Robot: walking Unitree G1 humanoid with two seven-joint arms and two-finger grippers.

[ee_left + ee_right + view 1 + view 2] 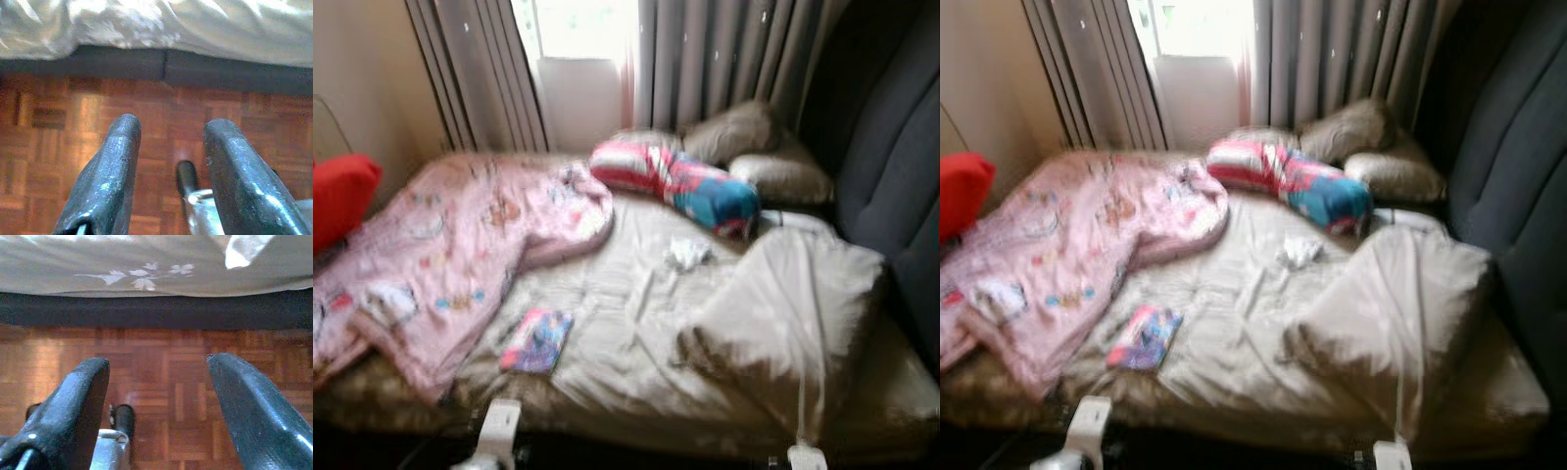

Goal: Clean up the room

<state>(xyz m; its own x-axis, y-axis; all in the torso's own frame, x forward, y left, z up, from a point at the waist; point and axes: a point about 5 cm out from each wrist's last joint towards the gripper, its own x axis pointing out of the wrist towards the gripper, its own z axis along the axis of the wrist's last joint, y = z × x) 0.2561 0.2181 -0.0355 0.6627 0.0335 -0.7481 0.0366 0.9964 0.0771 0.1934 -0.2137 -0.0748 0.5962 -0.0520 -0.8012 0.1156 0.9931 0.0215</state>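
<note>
Both claws hang released over the parquet floor (49,147): left claw (168,132), right claw (156,367). Reach first for the small book (537,341) near the bed's (636,392) front edge, approaching flat.

The bed (636,362) has a crumpled beige sheet. On it lie a pink blanket (450,245) on the left side, a small colourful book (537,340) near the front edge, a white cloth (687,254) in the middle, a striped rolled blanket (675,183) and two pillows (759,147) at the back. Under the bed is a wooden parquet floor (58,122).
</note>
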